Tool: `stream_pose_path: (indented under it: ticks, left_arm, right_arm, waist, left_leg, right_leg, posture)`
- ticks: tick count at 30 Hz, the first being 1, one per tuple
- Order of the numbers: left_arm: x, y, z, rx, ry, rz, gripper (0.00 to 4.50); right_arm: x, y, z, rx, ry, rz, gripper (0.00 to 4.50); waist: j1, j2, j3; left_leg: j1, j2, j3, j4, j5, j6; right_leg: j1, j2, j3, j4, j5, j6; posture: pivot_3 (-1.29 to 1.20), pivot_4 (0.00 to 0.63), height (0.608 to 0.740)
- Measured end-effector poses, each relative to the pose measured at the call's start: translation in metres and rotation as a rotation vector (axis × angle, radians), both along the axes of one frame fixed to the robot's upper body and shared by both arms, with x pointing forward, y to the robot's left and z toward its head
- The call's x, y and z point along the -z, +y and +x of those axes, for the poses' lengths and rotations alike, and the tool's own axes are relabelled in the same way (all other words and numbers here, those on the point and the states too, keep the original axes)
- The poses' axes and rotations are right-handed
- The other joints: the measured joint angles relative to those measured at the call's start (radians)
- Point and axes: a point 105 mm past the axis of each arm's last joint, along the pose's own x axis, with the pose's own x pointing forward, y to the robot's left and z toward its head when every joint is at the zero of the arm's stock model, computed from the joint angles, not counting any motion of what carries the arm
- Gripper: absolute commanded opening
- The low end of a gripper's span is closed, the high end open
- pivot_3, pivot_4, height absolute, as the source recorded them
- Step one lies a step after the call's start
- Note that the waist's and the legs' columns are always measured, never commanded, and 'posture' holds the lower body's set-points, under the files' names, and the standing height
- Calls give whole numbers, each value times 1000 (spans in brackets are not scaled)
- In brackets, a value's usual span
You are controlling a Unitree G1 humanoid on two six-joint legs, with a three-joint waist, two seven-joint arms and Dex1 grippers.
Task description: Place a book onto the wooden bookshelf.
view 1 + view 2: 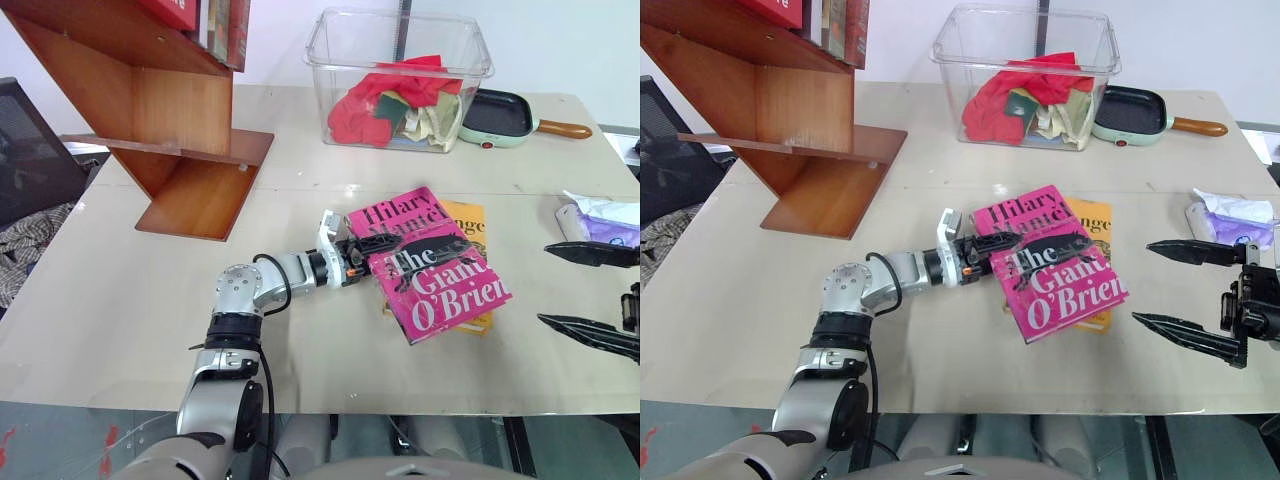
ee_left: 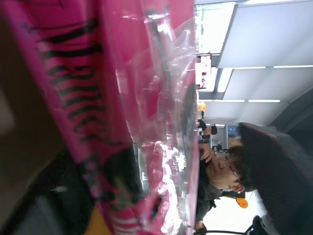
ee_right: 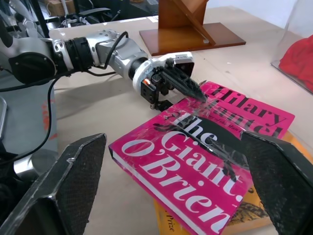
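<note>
Count of things on and around the table

Two books lie by the left claw [image 1: 400,255]: one pink book [image 1: 432,262], one yellow book [image 1: 468,226] under it. Beyond: one wooden bookshelf [image 1: 170,120], one clear bin [image 1: 400,75], one pan [image 1: 500,115]. Two claws, the right claw [image 1: 1160,285] beside the books.

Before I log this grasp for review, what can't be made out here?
- Yellow paperback: title cut short, covered by the bright pink paperback book.
- Left tool: lower finger hidden beneath that cover.
- Reddish-brown wooden bookshelf: upper shelves cut off by the frame edge.
</note>
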Motion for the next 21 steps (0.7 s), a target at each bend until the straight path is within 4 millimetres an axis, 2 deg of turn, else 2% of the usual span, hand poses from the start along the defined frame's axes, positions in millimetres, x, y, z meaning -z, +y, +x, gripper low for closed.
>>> stream_pose_path:
  ticks: [4,5,6,8,11,13,16,18,21]
  left_arm:
    - [5,-3,0,1,10,-11,854]
    - [4,-3,1,-1,7,-20,719]
    - [3,-2,1,-3,5,-26,373]
    - [3,-1,1,-7,2,-34,305]
    - [-11,54,1,-93,-108,29,295]
    - [-38,88,6,-165,-229,68,295]
    - [-77,105,12,-197,-377,99,295]
    - [-123,110,14,-211,-569,142,295]
    - [-149,104,7,-162,-757,293,295]
  right_arm:
    - [2,0,-1,3,8,-2,4500]
    - [3,0,-1,5,13,-2,4500]
    - [3,0,-1,6,16,-2,4500]
    - [4,0,-1,10,19,-2,4500]
    - [5,4,-1,38,-3,40,4500]
    - [1,7,5,46,-31,65,4500]
    - [1,13,13,34,-46,84,4500]
    - [1,18,23,16,-52,102,4500]
    - [-1,20,30,3,-60,115,4500]
  waist:
    - [0,0,0]
    - [0,0,0]
    - [0,0,0]
    - [0,0,0]
    - [-23,-1,1]
    - [-26,-1,1]
    - [-19,-3,2]
    - [-5,-4,3]
    - [-1,-4,3]
  left_leg:
    - [0,0,0,0,0,0]
    - [0,0,0,0,0,0]
    - [0,0,0,0,0,0]
    - [0,0,0,0,0,0]
    - [1,3,-4,0,0,0]
    - [2,2,-4,0,0,0]
    - [0,1,-4,2,0,0]
    - [-2,0,-4,2,0,0]
    - [-2,0,-3,1,2,-4]
  right_leg:
    - [0,0,0,0,0,0]
    - [0,0,0,0,0,0]
    - [0,0,0,0,0,0]
    - [0,0,0,0,0,0]
    - [-1,2,1,2,0,0]
    - [0,1,1,2,-1,-1]
    - [0,0,-2,2,-2,-3]
    - [0,-1,-3,0,0,0]
    - [0,-1,-3,-2,0,0]
  posture:
    - [0,150,740]
    - [0,150,740]
    - [0,150,740]
    - [0,150,740]
    - [0,150,740]
    - [0,150,740]
    - [0,150,740]
    - [0,150,740]
    - [0,150,740]
